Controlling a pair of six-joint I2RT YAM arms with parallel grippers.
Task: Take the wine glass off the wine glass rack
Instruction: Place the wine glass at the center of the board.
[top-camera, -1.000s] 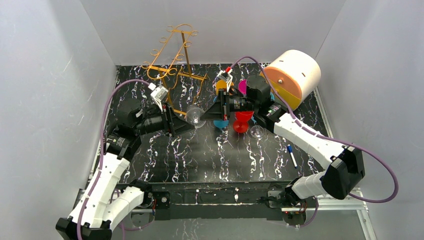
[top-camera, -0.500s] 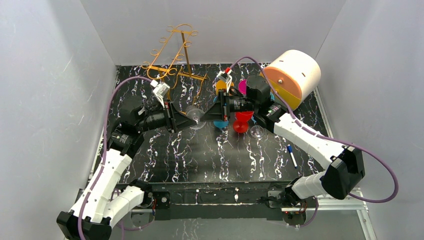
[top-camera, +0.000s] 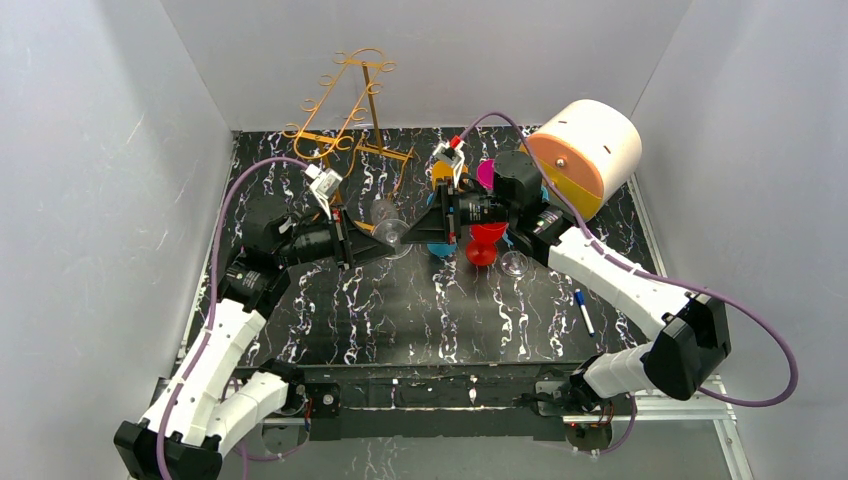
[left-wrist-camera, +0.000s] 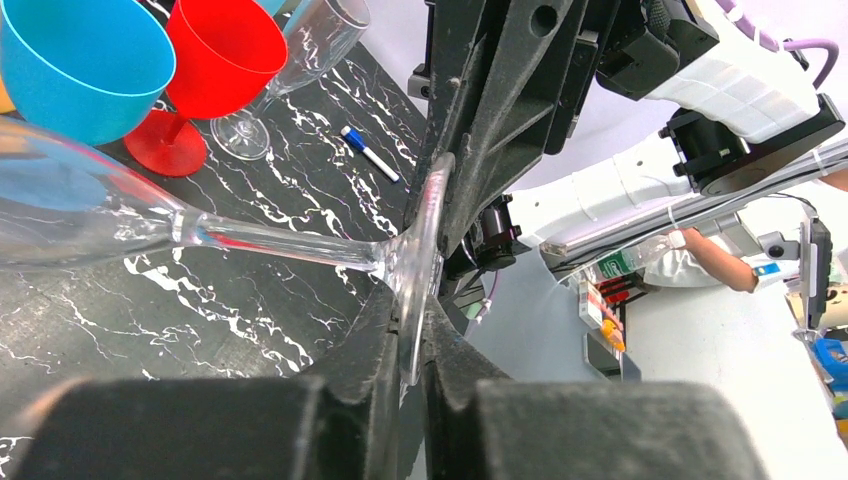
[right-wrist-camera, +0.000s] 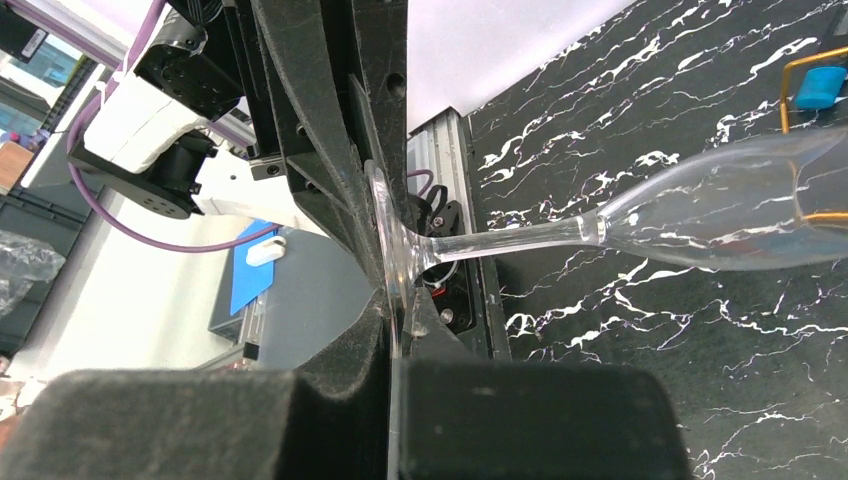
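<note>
A clear wine glass (top-camera: 386, 222) hangs sideways above the table, apart from the golden wire wine glass rack (top-camera: 345, 110) at the back. My left gripper (left-wrist-camera: 412, 335) is shut on the lower rim of the glass's round foot (left-wrist-camera: 425, 260). The stem (left-wrist-camera: 290, 245) and bowl run off to the left in that view. My right gripper (right-wrist-camera: 395, 320) is shut on the opposite rim of the same foot (right-wrist-camera: 388, 240), with the bowl (right-wrist-camera: 730, 215) off to the right. The two grippers (top-camera: 395, 240) meet tip to tip at the glass.
A red goblet (top-camera: 485, 240), a blue cup (left-wrist-camera: 85, 65) and another clear glass (top-camera: 514, 263) stand by the right arm. A cream-and-orange drum (top-camera: 587, 150) sits at the back right. A marker pen (top-camera: 584, 311) lies on the marbled black table (top-camera: 420, 310).
My left gripper has edged right and shut on the glass's foot. The glass has tilted slightly. The right arm has kept its grip and place.
</note>
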